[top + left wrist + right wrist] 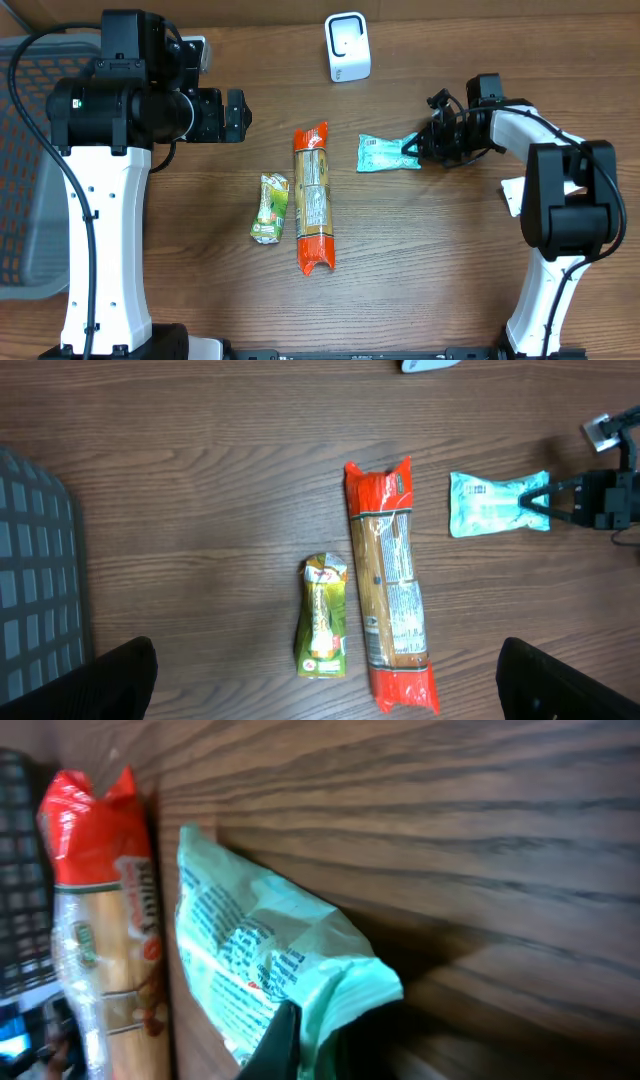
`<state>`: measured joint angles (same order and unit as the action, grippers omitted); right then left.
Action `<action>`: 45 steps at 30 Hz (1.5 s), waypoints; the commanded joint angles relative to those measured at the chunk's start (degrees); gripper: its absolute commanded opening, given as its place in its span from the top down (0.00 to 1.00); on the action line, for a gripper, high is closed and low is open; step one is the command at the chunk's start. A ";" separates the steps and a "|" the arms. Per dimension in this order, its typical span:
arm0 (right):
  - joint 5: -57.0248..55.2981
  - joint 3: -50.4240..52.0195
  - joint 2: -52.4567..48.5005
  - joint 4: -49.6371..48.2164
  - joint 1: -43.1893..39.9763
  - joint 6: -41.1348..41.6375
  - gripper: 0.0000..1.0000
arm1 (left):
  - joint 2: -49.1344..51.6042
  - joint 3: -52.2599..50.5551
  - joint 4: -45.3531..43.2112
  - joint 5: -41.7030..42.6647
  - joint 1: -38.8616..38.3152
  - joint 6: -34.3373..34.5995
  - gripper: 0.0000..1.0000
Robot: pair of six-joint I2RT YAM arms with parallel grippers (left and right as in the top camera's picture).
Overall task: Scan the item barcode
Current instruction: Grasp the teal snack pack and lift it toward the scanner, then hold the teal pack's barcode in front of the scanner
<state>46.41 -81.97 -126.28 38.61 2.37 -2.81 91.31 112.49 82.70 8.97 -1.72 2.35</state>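
Found the right gripper [418, 148] pressed together on the right end of a small, crinkled plastic teal packet [383, 153], jaws pinching its bunched edge. Located that teal packet right of the middle of the brown wood-grain table [450, 290], printed face up, most of it lying on the wood. Could not tell from any view whether the pinched end had left the surface. Caught, in the right wrist view, one dark finger [278, 1045] against the teal packet [260, 945], its mostly dark blue print too blurred to read.

Noted a long, clear-plastic, red-ended pasta pack [312, 198] just left of the packet, near but not touching, lying lengthwise towards the far edge. Noted a small shiny green pouch [270, 208] beside the pasta pack's left side, close but apart. Saw a white box-shaped plastic scanner [347, 47] at the table's far edge, well apart from the teal packet.

Found the left gripper [235, 112] spread wide and holding nothing, hanging over bare wood at the upper left, well apart from all three items. Picked out its two dark fingertips [110, 682] in the bottom corners of the left wrist view, with the green pouch [323, 617] and pasta pack [390, 600] between them, and the teal packet [490, 505] in the right gripper [548, 502] beyond. Marked a grey mesh basket [15, 150] at the table's left edge.
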 commanded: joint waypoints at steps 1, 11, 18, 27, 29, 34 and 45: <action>9.97 1.16 -1.42 0.15 -0.42 0.02 0.96 | -0.02 0.00 -0.22 -0.20 0.20 -1.29 0.00; 11.74 -2.49 15.37 9.25 -1.05 -0.35 0.96 | -0.02 0.00 -0.22 -0.20 0.20 -1.29 0.00; 9.09 -2.49 32.33 15.10 -1.05 0.09 0.96 | -0.02 0.00 -0.22 -0.17 0.20 -1.29 0.00; 3.43 -2.49 42.84 17.92 -1.05 0.79 0.96 | -0.02 0.00 -0.22 -0.17 0.20 -1.29 0.00; 2.01 -2.49 43.15 18.21 -0.98 2.14 0.96 | -0.02 0.00 -0.22 -0.20 0.20 -1.29 0.01; -5.49 -3.30 43.10 18.60 0.68 6.27 0.97 | -0.02 0.00 -0.22 -0.17 0.20 -1.29 0.00; -42.80 -33.46 33.03 21.64 10.86 10.08 0.97 | -0.02 0.00 -0.22 -0.17 0.20 -1.29 0.00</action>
<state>20.93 -108.73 -90.63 60.71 10.48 6.15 91.31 112.46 82.70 8.97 -1.72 2.35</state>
